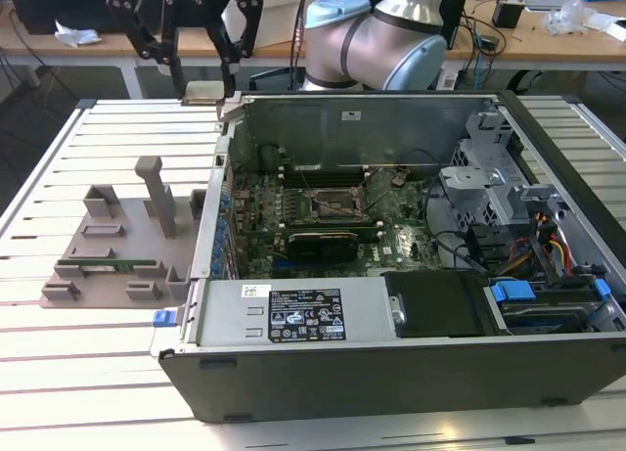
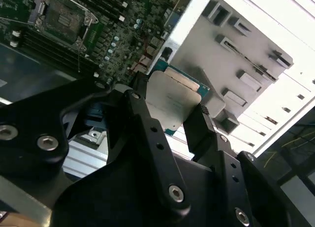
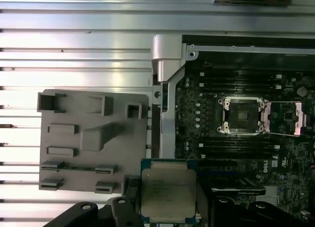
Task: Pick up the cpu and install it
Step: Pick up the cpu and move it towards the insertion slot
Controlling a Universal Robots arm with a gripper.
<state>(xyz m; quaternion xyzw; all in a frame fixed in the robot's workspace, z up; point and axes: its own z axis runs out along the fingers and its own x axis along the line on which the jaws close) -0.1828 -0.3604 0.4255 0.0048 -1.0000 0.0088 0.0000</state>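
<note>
End effector (image 2: 170,113) grips flat square silvery cpu (image 2: 170,95).

Bright glare washes the slatted table (image 3: 74,40); shadow fills the computer case (image 1: 391,373).

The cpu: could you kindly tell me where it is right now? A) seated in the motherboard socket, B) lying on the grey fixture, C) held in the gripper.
C: in the first wrist view the gripper clamps the cpu by its edges, apart from the open socket.
</note>
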